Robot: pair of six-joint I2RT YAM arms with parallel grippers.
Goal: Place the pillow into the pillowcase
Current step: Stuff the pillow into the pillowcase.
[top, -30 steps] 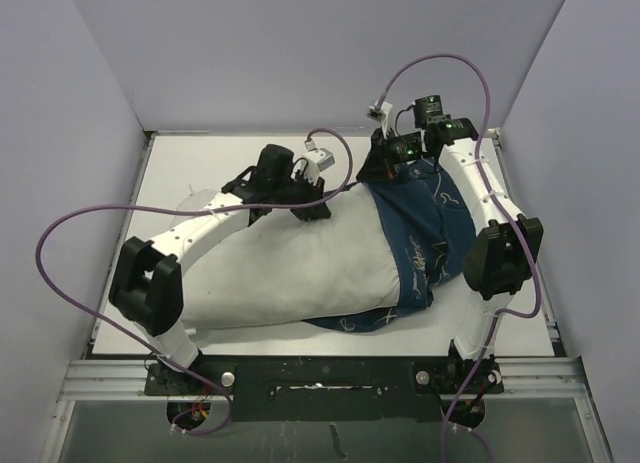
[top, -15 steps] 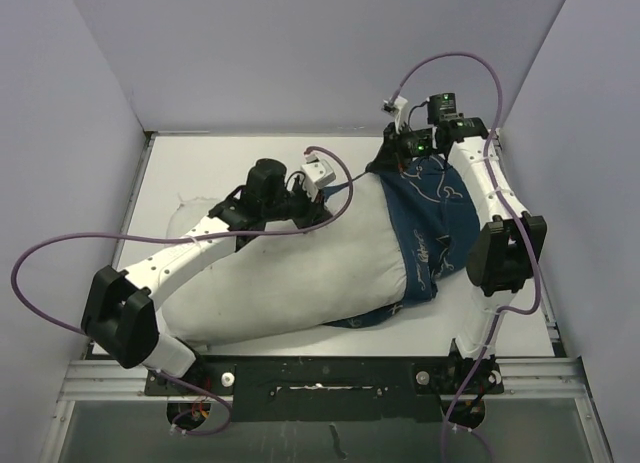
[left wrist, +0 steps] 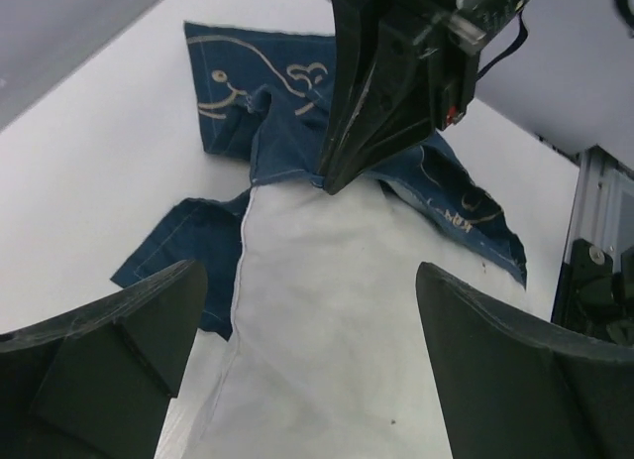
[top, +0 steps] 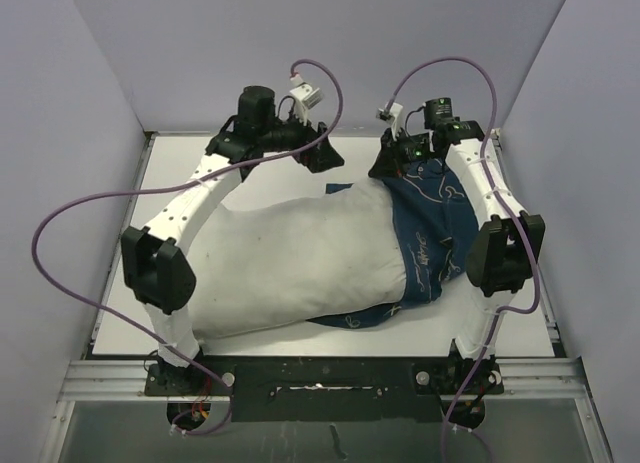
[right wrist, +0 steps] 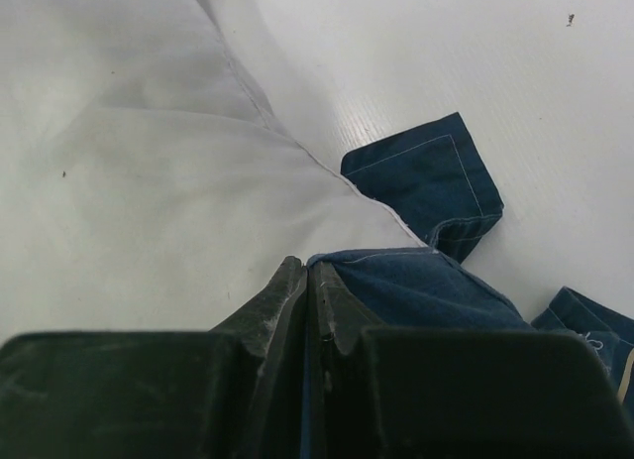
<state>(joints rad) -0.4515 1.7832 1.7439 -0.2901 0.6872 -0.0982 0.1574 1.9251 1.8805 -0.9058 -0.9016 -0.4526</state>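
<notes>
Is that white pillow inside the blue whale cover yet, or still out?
Mostly out. Only one end of the pillow sits inside the pillowcase; the rest of its white body lies uncovered.

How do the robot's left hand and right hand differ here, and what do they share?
The left hand is open; the right hand is shut. The left hand holds nothing; the right hand pinches the pillowcase edge. The left hand hangs clear above the pillow; the right hand is down at the pillowcase. Both are black.
</notes>
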